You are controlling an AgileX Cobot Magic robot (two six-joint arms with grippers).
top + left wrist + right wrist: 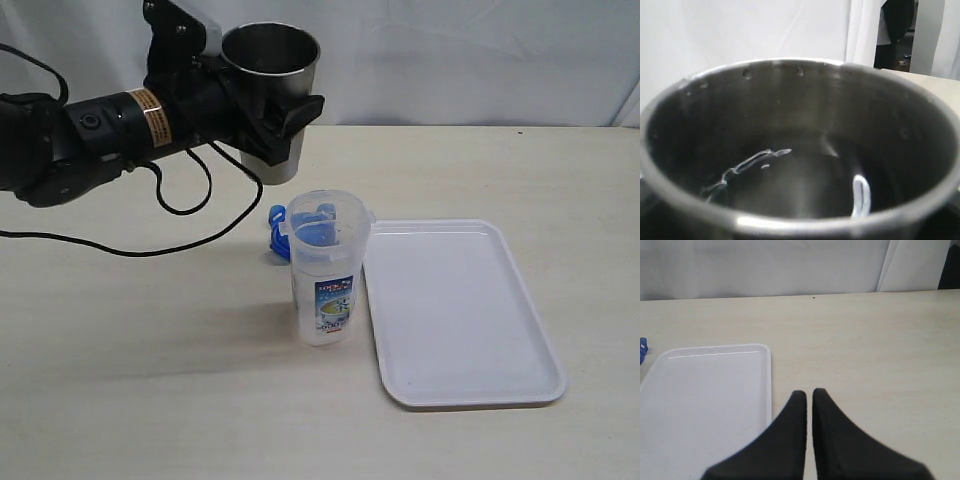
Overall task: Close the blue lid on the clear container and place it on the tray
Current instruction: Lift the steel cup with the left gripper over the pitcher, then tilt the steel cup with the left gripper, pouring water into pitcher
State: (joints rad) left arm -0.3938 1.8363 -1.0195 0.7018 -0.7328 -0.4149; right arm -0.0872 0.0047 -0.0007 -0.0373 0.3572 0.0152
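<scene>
The pale worktop [120, 400] carried everything, with a white curtain behind it. The tray [545, 330] lay flat on the right half of it, just beside the clear container [328, 290] and seemingly not quite touching it, with nothing on it. The left arm reached in from the left, raised above the worktop, and its end effector [278, 125] was clamped around the lower wall of a steel cup [272, 60], held upright in the air behind the container. In the left wrist view the cup's dark interior [800, 165] filled nearly the whole picture. The right end effector [809, 400] showed only in its own wrist view, its black fingers drawn together with a thin slit between them and nothing held, poised over the worktop at the tray's [705, 400] edge. The container stood upright and uncovered, its printed label facing the camera. The blue lid [277, 222] lay on the worktop just behind the container, partly hidden by it and partly seen through its clear wall; whether they touched could not be told. A black cable [180, 212] looped below the left arm.
</scene>
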